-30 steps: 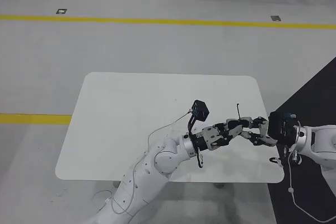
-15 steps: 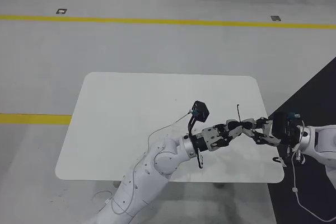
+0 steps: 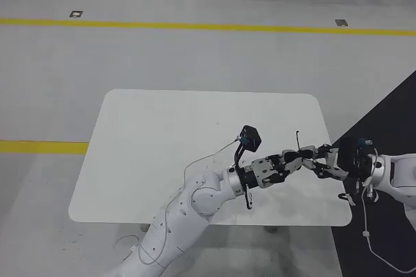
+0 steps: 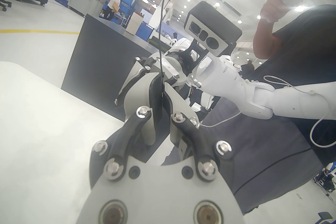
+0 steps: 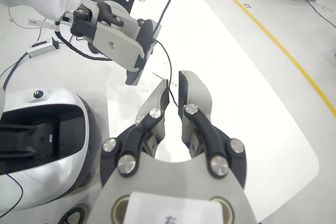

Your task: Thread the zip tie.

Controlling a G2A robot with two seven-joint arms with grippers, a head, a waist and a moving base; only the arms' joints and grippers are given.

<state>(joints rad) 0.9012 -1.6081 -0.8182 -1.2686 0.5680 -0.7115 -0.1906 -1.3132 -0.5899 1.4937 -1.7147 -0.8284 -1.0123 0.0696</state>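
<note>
Zip tie (image 4: 160, 33) sits clamped in my left tool (image 4: 160, 86) above the surface (image 3: 159, 152), head end jutting past the pads on one side, thin tail curving out the other toward my right tool (image 5: 173, 93). That tool is parted, one finger either side of the tail, so closing there looks like the next move.

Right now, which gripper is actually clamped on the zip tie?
The left gripper, shut on the zip tie. The right gripper is open, with the tie's tail in the gap between its jaws.
</note>
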